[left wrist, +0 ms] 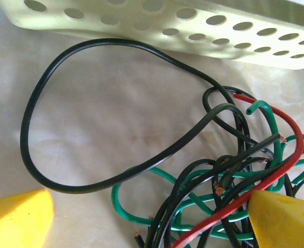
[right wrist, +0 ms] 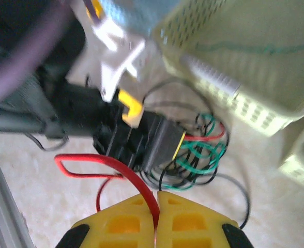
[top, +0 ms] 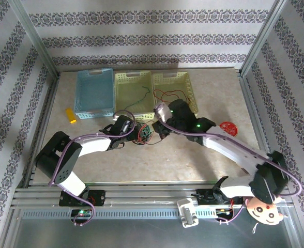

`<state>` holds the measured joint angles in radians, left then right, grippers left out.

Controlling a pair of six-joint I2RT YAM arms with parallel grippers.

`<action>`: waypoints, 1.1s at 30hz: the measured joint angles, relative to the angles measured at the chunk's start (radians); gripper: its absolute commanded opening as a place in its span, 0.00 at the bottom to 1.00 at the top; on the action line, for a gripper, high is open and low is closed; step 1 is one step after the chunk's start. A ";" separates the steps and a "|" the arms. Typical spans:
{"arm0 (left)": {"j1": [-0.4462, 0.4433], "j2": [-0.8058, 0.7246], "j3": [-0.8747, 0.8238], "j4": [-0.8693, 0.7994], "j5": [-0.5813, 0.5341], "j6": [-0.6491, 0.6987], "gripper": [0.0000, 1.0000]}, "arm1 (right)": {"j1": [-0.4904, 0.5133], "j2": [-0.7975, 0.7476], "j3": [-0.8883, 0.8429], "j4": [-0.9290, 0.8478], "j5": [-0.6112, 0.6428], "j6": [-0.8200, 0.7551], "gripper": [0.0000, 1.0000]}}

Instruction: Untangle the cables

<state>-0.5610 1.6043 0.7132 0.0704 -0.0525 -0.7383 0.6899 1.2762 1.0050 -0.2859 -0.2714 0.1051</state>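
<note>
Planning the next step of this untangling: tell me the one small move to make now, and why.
Probably draw the right gripper slowly back, away from the tangle. Its fingers are shut on the red cable, which seems to run into that tangle, so a gentle pull may slide it free. The left gripper is open at the tangle, gripping nothing.

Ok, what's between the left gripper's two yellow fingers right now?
In the left wrist view, the tangled cables, green, black and red, lie on the table between the open left gripper's fingers.
</note>
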 measured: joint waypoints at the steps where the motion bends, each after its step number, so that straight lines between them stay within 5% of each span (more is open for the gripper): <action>1: 0.000 0.003 0.002 0.000 -0.002 0.000 0.97 | -0.010 -0.029 0.001 0.001 0.000 0.000 0.00; 19: 0.000 0.018 0.016 -0.011 -0.011 0.001 0.99 | -0.187 -0.364 0.079 0.143 0.161 0.012 0.00; 33: 0.000 -0.017 -0.038 0.051 -0.007 -0.002 0.99 | -0.304 -0.186 0.128 0.236 0.332 0.015 0.00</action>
<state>-0.5613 1.5871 0.6750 0.1215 -0.0593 -0.7406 0.3855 1.0901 1.1332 -0.0502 0.0601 0.1200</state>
